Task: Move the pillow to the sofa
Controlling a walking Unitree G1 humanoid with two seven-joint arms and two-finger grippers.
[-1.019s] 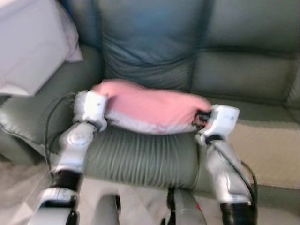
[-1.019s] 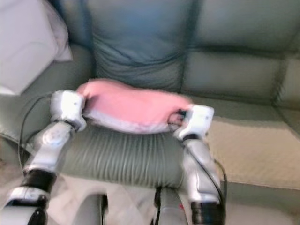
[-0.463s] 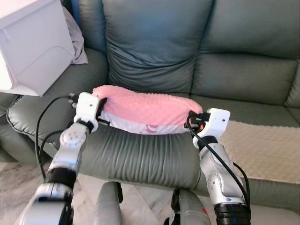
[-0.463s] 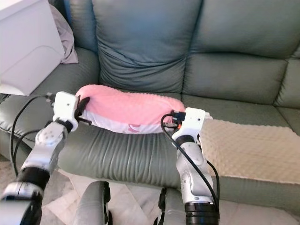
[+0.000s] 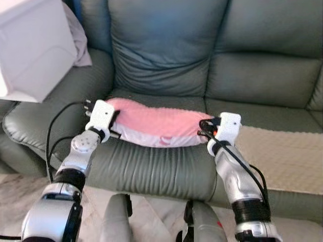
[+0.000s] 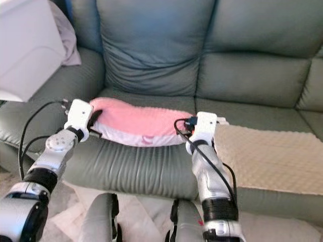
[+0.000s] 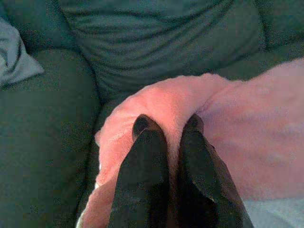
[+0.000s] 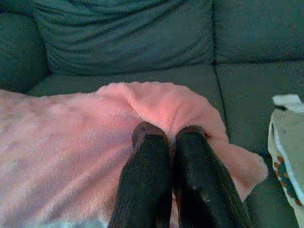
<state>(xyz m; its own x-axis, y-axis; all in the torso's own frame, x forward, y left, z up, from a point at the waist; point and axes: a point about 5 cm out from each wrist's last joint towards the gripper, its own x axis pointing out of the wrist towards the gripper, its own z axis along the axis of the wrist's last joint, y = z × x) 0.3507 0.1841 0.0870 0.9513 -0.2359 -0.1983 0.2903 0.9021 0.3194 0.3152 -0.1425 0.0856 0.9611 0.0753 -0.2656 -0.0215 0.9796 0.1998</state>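
Note:
A pink fleecy pillow with a white underside lies across the seat of the grey-green leather sofa. My left gripper is shut on the pillow's left end, a fold of pink fabric pinched between its black fingers. At the pillow's other end my right gripper is shut on a bunched fold. Both wrists sit low at the seat's front, one at each end of the pillow.
A beige dotted blanket covers the seat to the right. A white box and a pale cloth rest on the left armrest. The sofa's back cushions rise behind. Light floor lies before the sofa.
The pillow has come down and forward onto the seat, lying flatter now. Both arms have reached further over the seat edge with it. The camera has shifted slightly.

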